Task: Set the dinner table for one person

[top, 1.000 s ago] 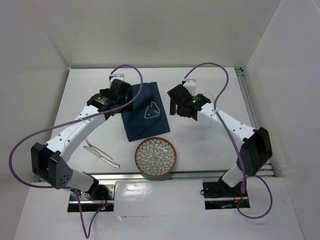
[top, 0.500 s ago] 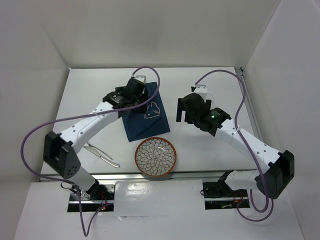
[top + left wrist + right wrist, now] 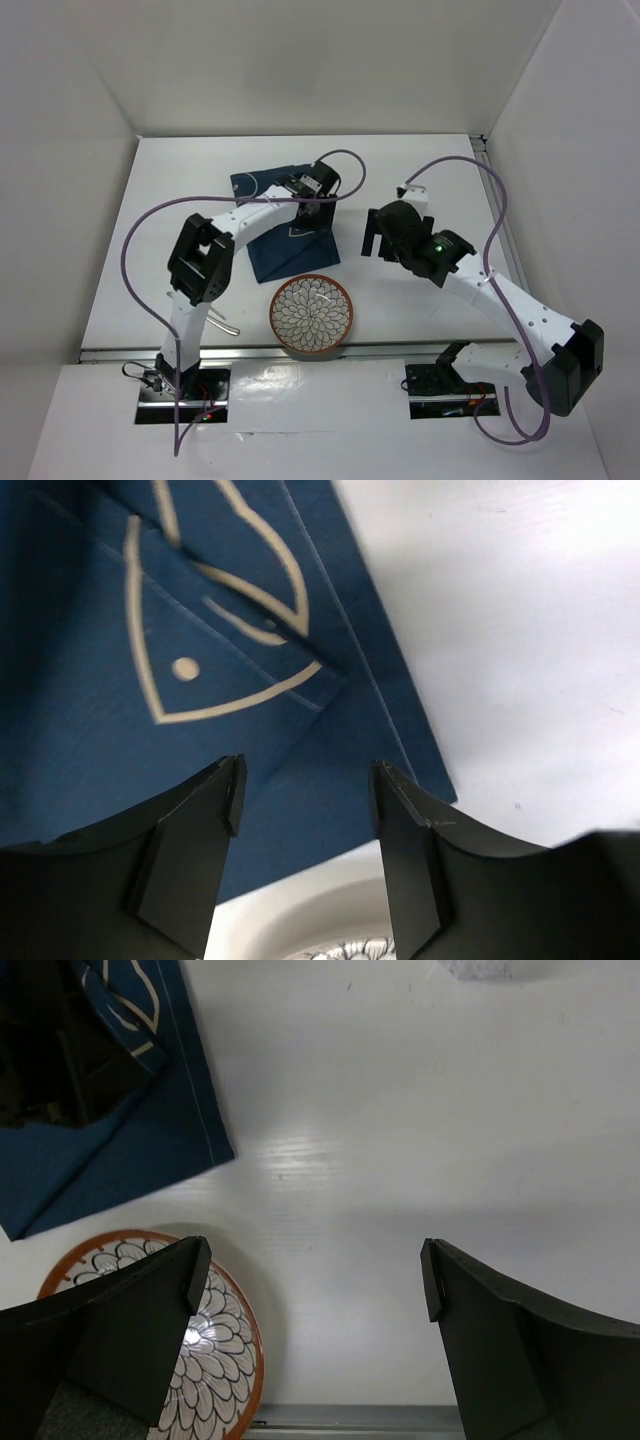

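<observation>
The white dinner table (image 3: pixel 170 210) carries a navy placemat (image 3: pixel 290 245) with a white fish drawing and, at its near edge, a flower-patterned plate (image 3: pixel 311 315) with an orange rim. My left gripper (image 3: pixel 318 205) is open and empty just above the placemat's right part. In the left wrist view the gripper (image 3: pixel 305 772) hangs over the mat (image 3: pixel 100 730), with the plate's rim (image 3: pixel 300 930) below. My right gripper (image 3: pixel 375 240) is open and empty over bare table to the right of the mat. The right wrist view shows this gripper (image 3: pixel 310 1275) with the plate (image 3: pixel 215 1350) at its left.
Metal cutlery (image 3: pixel 228 326) lies left of the plate, mostly hidden behind the left arm. The aluminium rail (image 3: pixel 390 350) runs along the near edge and also shows in the right wrist view (image 3: pixel 350 1420). White walls close in the table on three sides.
My left arm has swung right across the placemat, so its gripper now hangs over the mat's right part. My right arm has drawn back to the right and nearer. Both grippers stay open.
</observation>
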{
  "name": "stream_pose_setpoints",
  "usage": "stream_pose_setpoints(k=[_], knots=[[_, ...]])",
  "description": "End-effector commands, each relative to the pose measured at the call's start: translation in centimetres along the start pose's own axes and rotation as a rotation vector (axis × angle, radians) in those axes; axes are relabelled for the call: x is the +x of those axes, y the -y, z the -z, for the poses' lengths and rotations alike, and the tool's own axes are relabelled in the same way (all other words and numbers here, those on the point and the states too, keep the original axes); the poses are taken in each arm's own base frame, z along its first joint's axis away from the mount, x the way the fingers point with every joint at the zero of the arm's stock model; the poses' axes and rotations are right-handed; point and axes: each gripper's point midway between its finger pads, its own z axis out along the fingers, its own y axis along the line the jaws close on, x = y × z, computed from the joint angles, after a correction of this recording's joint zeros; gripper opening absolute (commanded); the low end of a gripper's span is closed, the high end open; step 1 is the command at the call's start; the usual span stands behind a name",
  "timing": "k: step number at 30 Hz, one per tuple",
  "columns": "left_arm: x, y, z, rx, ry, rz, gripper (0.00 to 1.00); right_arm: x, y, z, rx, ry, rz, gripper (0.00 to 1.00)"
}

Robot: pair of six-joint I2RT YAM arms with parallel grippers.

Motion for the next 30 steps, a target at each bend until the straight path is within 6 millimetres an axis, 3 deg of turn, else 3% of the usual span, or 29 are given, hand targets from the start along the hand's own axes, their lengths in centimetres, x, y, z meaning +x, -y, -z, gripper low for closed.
stream_pose_setpoints(k=[1, 7, 13, 24, 29, 30], knots=[[-0.6, 1.4, -0.8, 0.007, -0.005, -0.012, 0.69, 2.5, 1.4, 0.6, -0.001, -0.064, -0.046, 1.0], [0.0, 0.1, -3.3, -0.147, -0.019, -0.034, 0.61, 4.3, 1.8, 2.0, -0.063, -0.102, -0.072, 1.0], [0.6, -1.0, -4.5, -0.202, -0.02, -0.055, 0.57, 5.8, 2.4, 1.7, -0.053, -0.127, -0.081, 1.0], [0.6, -0.5, -6.3, -0.203, -0.048, -0.081, 0.57, 6.2, 2.2, 1.2, -0.048, -0.148, -0.073, 1.0], [0.0, -0.3, -5.7, -0.201, -0.043, -0.079, 0.79, 6.2, 2.2, 1.2, -0.048, -0.148, -0.073, 1.0], [0.3, -0.5, -5.6, -0.204, -0.049, -0.081, 0.79, 6.2, 1.9, 1.0, -0.055, -0.154, -0.073, 1.0]])
